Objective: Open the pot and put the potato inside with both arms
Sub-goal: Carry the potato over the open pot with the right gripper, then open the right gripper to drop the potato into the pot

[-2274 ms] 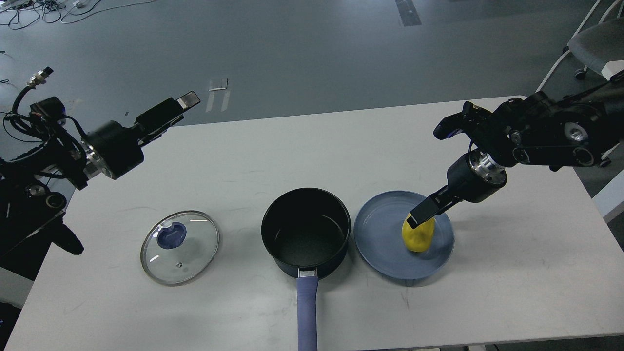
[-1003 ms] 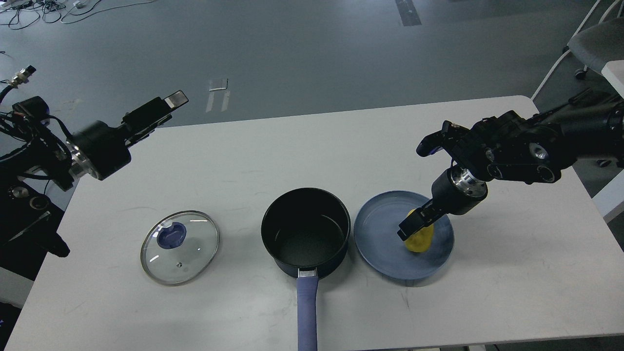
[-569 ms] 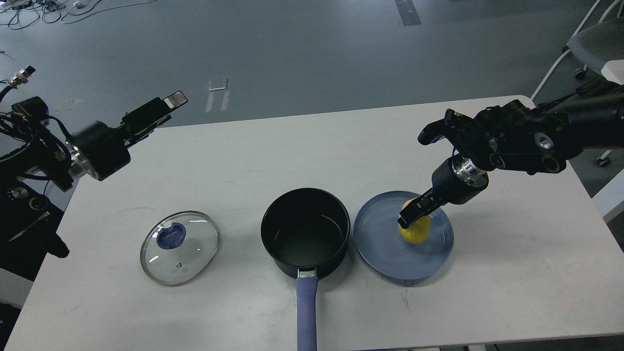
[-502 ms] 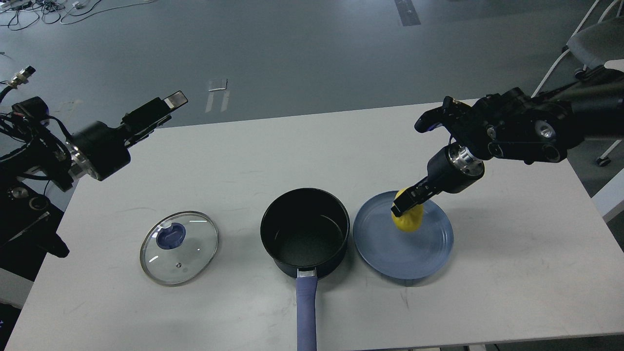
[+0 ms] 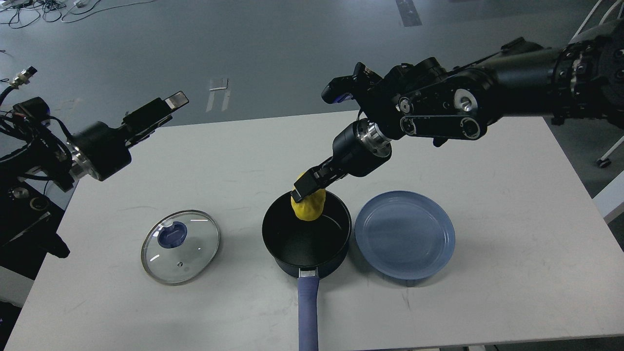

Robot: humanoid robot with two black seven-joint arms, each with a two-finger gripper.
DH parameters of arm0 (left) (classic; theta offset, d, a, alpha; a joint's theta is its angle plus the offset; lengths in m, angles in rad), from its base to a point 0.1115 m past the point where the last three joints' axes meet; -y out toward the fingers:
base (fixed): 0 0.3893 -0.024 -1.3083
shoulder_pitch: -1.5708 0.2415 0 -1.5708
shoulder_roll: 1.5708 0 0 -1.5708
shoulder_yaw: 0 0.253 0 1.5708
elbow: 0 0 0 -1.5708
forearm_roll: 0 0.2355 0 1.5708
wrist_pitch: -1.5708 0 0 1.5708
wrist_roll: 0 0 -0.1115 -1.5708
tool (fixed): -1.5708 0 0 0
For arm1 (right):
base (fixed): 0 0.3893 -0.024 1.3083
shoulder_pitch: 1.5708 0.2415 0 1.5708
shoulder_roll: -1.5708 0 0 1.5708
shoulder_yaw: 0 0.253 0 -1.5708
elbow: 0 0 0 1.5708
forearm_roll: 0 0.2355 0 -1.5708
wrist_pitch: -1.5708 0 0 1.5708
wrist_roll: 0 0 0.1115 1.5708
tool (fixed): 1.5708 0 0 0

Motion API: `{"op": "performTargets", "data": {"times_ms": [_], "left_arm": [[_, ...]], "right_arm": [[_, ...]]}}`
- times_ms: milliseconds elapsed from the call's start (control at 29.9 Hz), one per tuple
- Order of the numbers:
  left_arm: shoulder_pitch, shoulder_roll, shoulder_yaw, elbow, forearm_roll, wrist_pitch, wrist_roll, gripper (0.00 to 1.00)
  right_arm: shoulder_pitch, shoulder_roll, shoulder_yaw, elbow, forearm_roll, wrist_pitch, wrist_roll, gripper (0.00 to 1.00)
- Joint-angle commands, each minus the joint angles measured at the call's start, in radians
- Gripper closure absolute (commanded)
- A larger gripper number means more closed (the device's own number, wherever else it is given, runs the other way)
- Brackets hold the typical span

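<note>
Right gripper [image 5: 306, 187] — fingers clamped on the potato [image 5: 309, 205] — holds it over the open pot [image 5: 306, 237] on the bench [image 5: 512, 253]. Left gripper [image 5: 161, 109] hangs aside, fingers together; lid [image 5: 180, 246] lies left — plate [image 5: 404, 235] right.

White table [image 5: 204, 161], three items in a row.
Glass lid [image 5: 180, 246] at left, knob up; pot [image 5: 306, 239] in the middle, handle toward the near edge; blue plate [image 5: 404, 235] just right of it.
</note>
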Motion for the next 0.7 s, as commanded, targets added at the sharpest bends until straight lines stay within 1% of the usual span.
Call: {"op": "performTargets", "data": {"times_ms": [0, 100, 268, 334, 435, 468, 669], "left_arm": [[0.000, 0.001, 0.000, 0.000, 0.000, 0.000, 0.000, 0.02], [0.002, 0.001, 0.000, 0.000, 0.000, 0.000, 0.000, 0.02], [0.002, 0.001, 0.000, 0.000, 0.000, 0.000, 0.000, 0.02], [0.002, 0.001, 0.000, 0.000, 0.000, 0.000, 0.000, 0.02], [0.002, 0.003, 0.000, 0.000, 0.000, 0.000, 0.000, 0.02], [0.002, 0.004, 0.000, 0.000, 0.000, 0.000, 0.000, 0.02], [0.002, 0.013, 0.000, 0.000, 0.000, 0.000, 0.000, 0.02]], "right_arm": [[-0.018, 0.005, -0.004, -0.005, 0.007, 0.000, 0.000, 0.71], [-0.043, 0.005, -0.007, -0.020, 0.009, 0.000, 0.000, 0.68], [-0.069, 0.005, -0.008, -0.026, 0.009, 0.000, 0.000, 0.67], [-0.070, 0.005, -0.008, -0.031, 0.009, 0.000, 0.000, 0.63], [-0.078, 0.005, -0.008, -0.048, 0.013, 0.000, 0.000, 0.53], [-0.081, 0.005, -0.008, -0.055, 0.018, 0.000, 0.000, 0.45], [-0.083, 0.005, -0.022, -0.057, 0.019, 0.000, 0.000, 0.24]]}}
